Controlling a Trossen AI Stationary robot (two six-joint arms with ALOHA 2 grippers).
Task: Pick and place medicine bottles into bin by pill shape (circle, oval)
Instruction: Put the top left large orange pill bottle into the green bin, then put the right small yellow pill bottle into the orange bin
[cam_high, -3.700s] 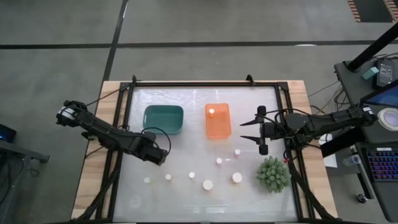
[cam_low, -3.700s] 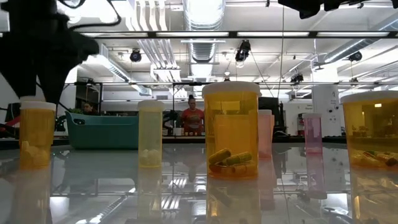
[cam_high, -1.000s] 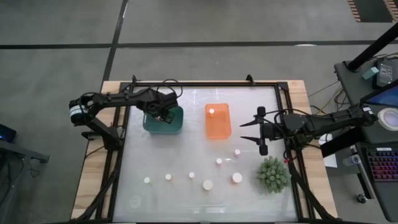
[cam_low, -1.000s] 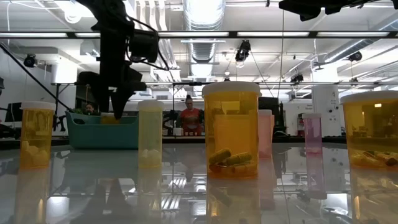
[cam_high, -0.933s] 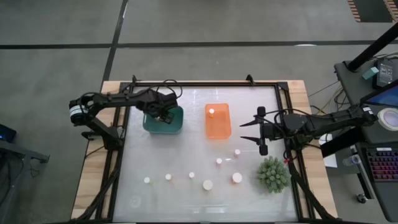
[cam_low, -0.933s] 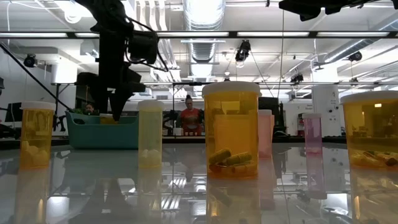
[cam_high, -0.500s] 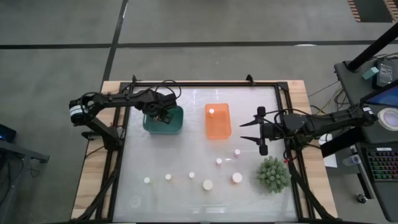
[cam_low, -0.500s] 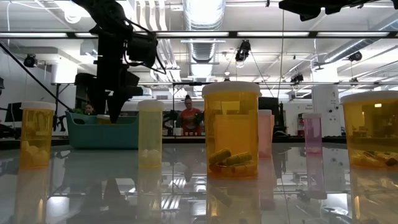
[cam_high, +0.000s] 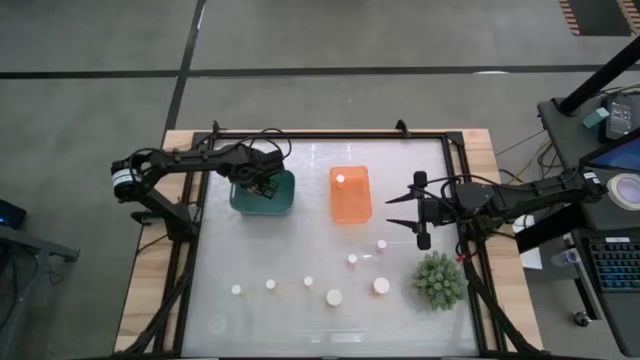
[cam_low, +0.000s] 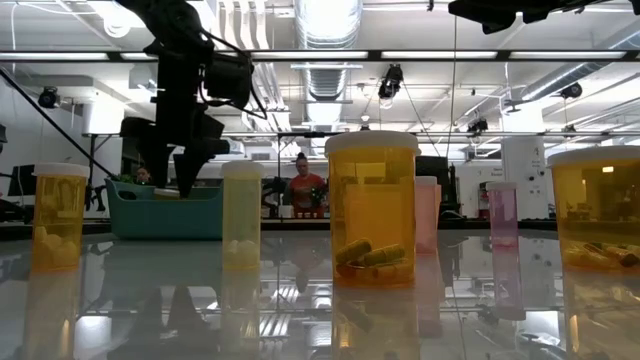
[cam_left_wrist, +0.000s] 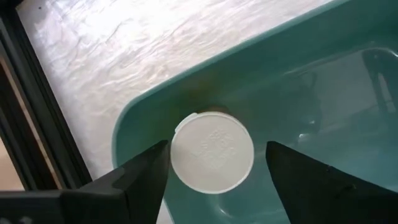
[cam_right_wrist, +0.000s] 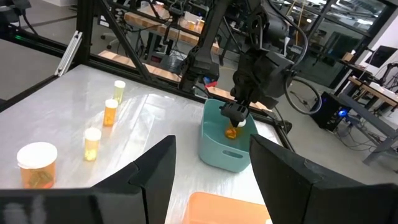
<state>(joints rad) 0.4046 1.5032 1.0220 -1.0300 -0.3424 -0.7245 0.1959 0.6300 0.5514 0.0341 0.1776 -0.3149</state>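
So nearest the bottom of the overhead frame there's a loose row of medicine bottles (cam_high: 333, 297) sitting on the glossy worktop (cam_high: 320, 330), white caps up, with two more a bit further up toward the middle. A spiky green plant (cam_high: 439, 280) is at the lower right. Further up, the right tool (cam_high: 403, 211) hangs over the worktop at right of centre, spread wide and carrying nothing. Beside it to the left sits the orange bin (cam_high: 350, 194) with one bottle inside. Far upper left, the left tool (cam_left_wrist: 211, 168) is down in the corner of the teal bin (cam_high: 285, 202), fingers (cam_left_wrist: 146, 171) parted on either side of a white-capped bottle (cam_left_wrist: 211, 152), with a sliver of gap each side, so it looks let go.
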